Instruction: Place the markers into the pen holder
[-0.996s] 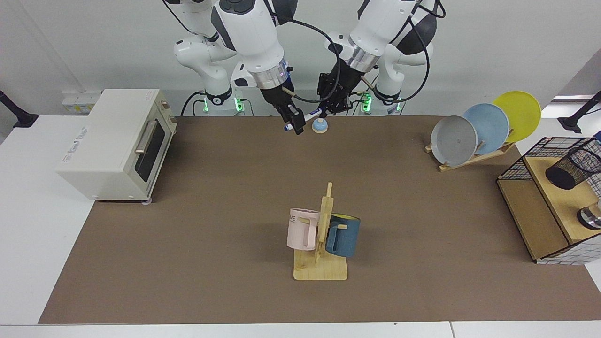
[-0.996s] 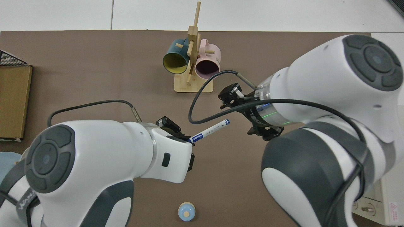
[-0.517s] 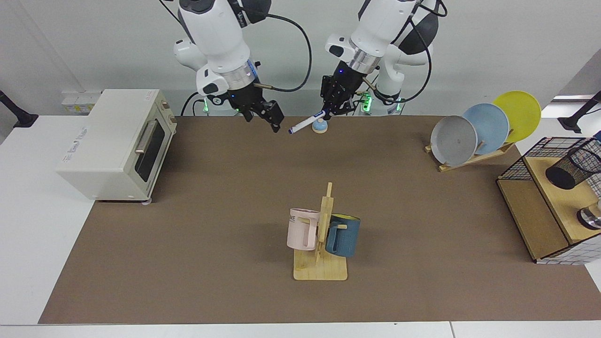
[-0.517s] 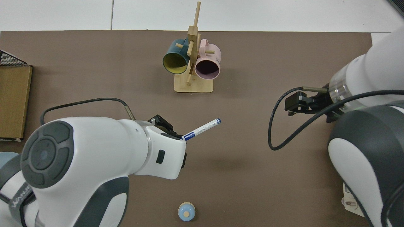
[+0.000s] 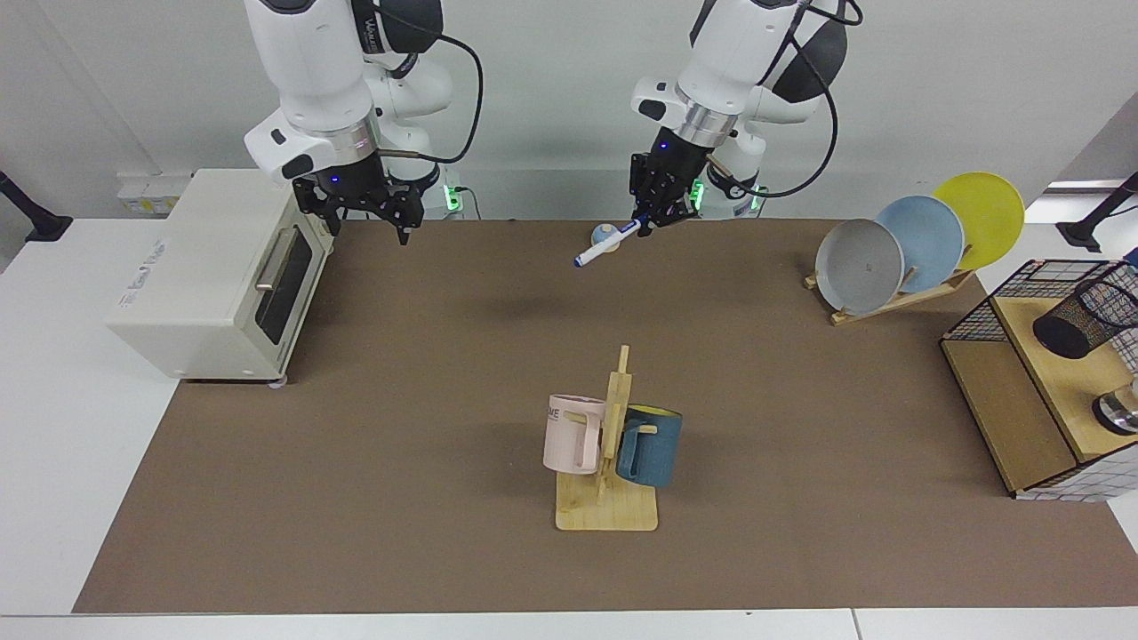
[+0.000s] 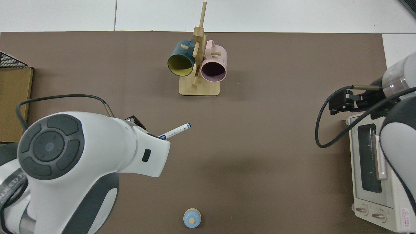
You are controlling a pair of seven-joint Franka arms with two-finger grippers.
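Note:
A white marker point(image 5: 606, 244) with blue ends hangs slanted above the back of the brown mat, and my left gripper point(image 5: 643, 222) is shut on its upper end. In the top view the marker point(image 6: 175, 130) pokes out from under the left wrist, which hides the fingers. My right gripper point(image 5: 366, 222) is open and holds nothing, hovering by the toaster oven's front corner. The pen holder point(image 5: 1086, 313), a black mesh cup, lies tilted on the wooden shelf at the facing view's far right.
A wooden mug rack point(image 5: 609, 511) with a pink mug point(image 5: 573, 433) and a blue mug point(image 5: 651, 446) stands mid-mat. A cream toaster oven point(image 5: 213, 267), a rack of three plates point(image 5: 916, 240), a small blue dome point(image 6: 191, 218) and a wire-fenced wooden shelf point(image 5: 1005, 400) ring the mat.
The right gripper swung away to the toaster oven. The left gripper kept the marker and drifted a little away from the right arm, with the marker now tilted further down.

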